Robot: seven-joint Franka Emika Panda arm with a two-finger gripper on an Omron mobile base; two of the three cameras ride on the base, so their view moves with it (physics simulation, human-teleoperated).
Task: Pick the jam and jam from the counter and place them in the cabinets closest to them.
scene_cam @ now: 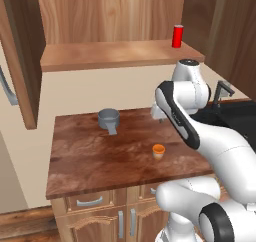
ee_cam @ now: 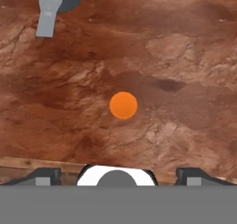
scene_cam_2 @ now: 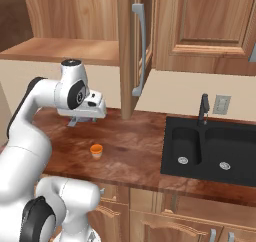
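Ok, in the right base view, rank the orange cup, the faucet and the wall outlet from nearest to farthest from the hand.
1. Orange cup, on the counter just below the hand.
2. Faucet, to the right, behind the sink.
3. Wall outlet, farther right, on the wall.

I'm in a rendered home kitchen. A marbled counter [scene_cam: 100, 151] over wood drawers, a black sink [scene_cam_2: 210, 148] with faucet [scene_cam_2: 202, 108], and wooden wall cabinets [scene_cam_2: 200, 21] surround me.
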